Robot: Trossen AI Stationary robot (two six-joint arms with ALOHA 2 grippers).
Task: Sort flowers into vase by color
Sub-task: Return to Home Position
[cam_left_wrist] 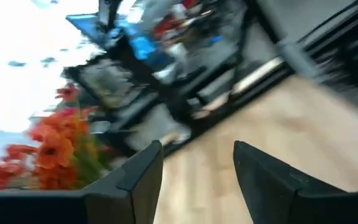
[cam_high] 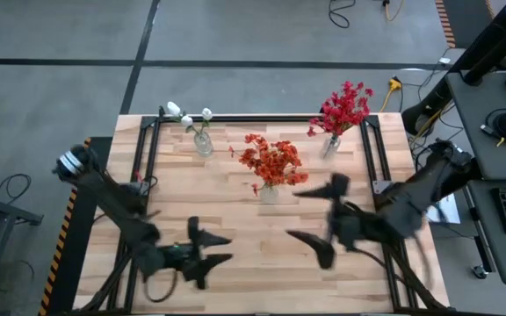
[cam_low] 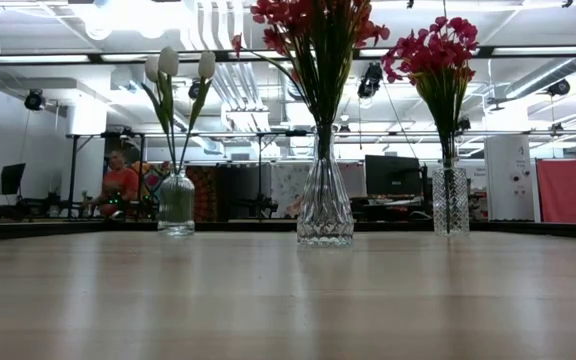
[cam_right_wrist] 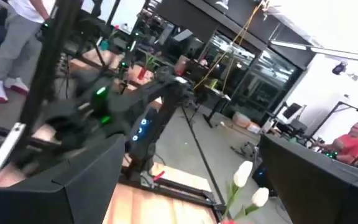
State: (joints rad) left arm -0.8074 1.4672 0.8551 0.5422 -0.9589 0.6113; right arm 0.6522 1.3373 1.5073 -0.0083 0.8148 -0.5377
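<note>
**1. HAZARDS (judged)**
- Step in hand appears to be arm return to home.
- The right tool (cam_high: 299,213) hangs near the centre vase (cam_high: 270,191), on its front-right side. Jaws are spread wide and hold nothing.
- Any path twd the back of the tabletop (cam_high: 253,272) could clip that vase or snag the orange flowers (cam_high: 272,161), which spread wider than the rim. The vase is tall w/ a narrow neck, so contact would prob. tip it.
- The left tool (cam_high: 225,247) is at front-left, well apart from all vases, jaws released and empty. Risk is low. The main concern is arm-to-arm contact if both cross the mid-front zone.
- Sprays look top-heavy, so a knock to the tabletop could topple the smallest vase.

**2. CONTAINERS / CONTENTS**
- The back-left vase (cam_high: 203,143) holds white flowers (cam_high: 187,115) only.
- The centre vase holds orange flowers only.
- The back-right vase (cam_high: 330,146) holds red flowers (cam_high: 345,107) only.
- All 3 stand upright w/ stems in necks.
- No loose stems are seen on the tabletop. The sort looks complete.
</note>
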